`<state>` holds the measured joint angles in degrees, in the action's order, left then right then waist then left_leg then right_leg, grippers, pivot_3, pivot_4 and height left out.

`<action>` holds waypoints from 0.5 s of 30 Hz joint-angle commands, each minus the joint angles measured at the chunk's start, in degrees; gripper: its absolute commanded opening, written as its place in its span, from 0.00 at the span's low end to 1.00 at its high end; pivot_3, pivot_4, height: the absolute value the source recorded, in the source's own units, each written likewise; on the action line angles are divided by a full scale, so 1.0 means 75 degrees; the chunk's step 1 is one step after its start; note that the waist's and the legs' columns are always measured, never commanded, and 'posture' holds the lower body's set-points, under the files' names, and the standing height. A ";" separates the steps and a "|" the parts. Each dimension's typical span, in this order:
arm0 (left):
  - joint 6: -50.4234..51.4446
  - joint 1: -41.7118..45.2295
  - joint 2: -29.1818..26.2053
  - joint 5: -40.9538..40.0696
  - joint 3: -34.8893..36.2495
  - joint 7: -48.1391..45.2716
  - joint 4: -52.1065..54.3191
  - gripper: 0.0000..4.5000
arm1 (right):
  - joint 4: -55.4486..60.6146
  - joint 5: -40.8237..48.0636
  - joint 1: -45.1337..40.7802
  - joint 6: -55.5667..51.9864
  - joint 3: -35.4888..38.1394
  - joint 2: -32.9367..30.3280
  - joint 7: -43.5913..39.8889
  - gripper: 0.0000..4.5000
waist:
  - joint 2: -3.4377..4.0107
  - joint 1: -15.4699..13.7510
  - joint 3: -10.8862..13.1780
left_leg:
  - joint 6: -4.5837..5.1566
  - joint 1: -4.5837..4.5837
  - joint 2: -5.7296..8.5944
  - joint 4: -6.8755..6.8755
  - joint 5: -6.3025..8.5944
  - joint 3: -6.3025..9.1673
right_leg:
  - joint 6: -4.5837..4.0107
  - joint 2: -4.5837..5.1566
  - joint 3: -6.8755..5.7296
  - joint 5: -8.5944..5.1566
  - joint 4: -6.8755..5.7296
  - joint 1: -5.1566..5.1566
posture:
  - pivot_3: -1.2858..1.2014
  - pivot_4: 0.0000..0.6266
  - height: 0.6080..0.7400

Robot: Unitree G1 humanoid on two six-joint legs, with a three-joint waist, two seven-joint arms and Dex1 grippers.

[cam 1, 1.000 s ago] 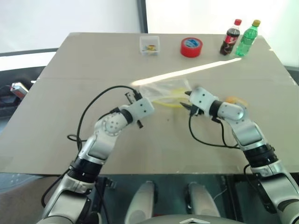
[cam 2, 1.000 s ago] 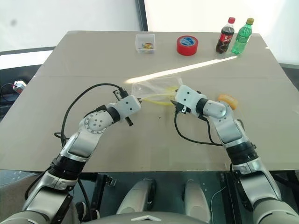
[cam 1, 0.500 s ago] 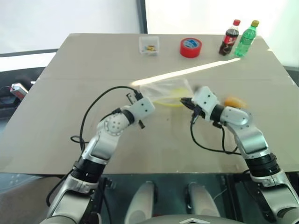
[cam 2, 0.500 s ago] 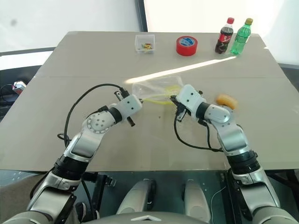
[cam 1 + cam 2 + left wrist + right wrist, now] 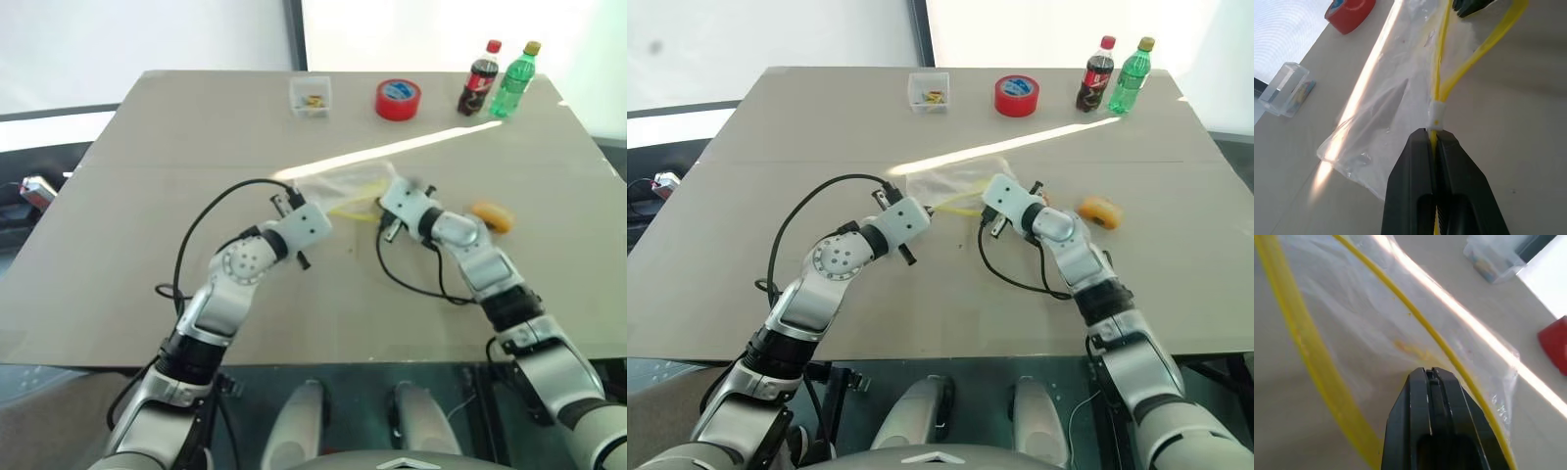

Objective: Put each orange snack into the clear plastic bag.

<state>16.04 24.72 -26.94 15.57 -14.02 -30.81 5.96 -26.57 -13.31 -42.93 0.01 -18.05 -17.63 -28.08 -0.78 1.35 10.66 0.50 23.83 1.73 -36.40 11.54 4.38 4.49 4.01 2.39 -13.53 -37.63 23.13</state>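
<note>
The clear plastic bag (image 5: 338, 184) lies flat mid-table, its yellow zip edge parted into a loop (image 5: 1484, 44). My left gripper (image 5: 1434, 133) is shut on the near end of that yellow strip. My right gripper (image 5: 1430, 372) is shut, its tips between the two yellow strips at the bag's mouth. I cannot tell whether it pinches the film. One orange snack (image 5: 493, 216), a plain bun shape, rests on the table just right of the right arm, apart from the bag.
Along the table's far edge stand a small clear box (image 5: 312, 94), a red tape roll (image 5: 399, 98), a cola bottle (image 5: 478, 80) and a green bottle (image 5: 516, 69). Black cables trail from both wrists over the table.
My right gripper has moved forward and left into the bag's mouth and gone from open to shut. The left gripper has kept its hold in place.
</note>
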 commanded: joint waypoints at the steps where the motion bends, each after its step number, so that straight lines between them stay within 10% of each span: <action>1: -0.0005 0.0114 0.0072 0.0074 0.0002 0.0073 0.0283 0.00 | -0.0632 -0.0740 -0.0589 0.1011 -0.0400 -0.0009 0.0481 0.19 | 0.0000 0.0027 0.0000 | 0.0000 0.0002 0.0000 0.0001 0.0000 -0.0001 | 0.0000 0.0000 0.0001 0.0000 0.0000 0.0003 | 0.52 0.24 1.00; 8: 0.0118 0.0163 0.0289 0.0138 -0.0010 0.0146 0.0298 0.00 | -0.1696 -0.1783 -0.1267 0.1829 -0.0921 0.0070 0.1296 0.99 | 0.0000 0.0134 0.0000 | 0.0000 0.0001 0.0000 0.0003 0.0000 -0.0001 | 0.0000 0.0000 0.0013 0.0000 -0.0005 0.0007 | 0.52 0.24 1.00; 15: 0.0298 0.0264 0.0378 0.0229 0.0036 0.0265 0.0214 0.00 | -0.1149 -0.1651 -0.1016 0.2020 -0.0709 0.0026 0.1103 0.99 | 0.0000 0.0147 0.0000 | 0.0000 -0.0001 -0.0001 0.0004 0.0000 0.0008 | 0.0000 -0.0001 0.0023 0.0000 -0.0011 0.0012 | 0.52 0.24 1.00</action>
<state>18.28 25.77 -24.23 16.78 -14.31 -29.62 6.01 -38.91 -27.68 -50.48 14.48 -25.43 -17.15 -18.93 -0.78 2.44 10.66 0.50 23.83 1.73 -36.37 11.54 4.45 4.49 4.00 2.56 -13.53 -37.72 23.22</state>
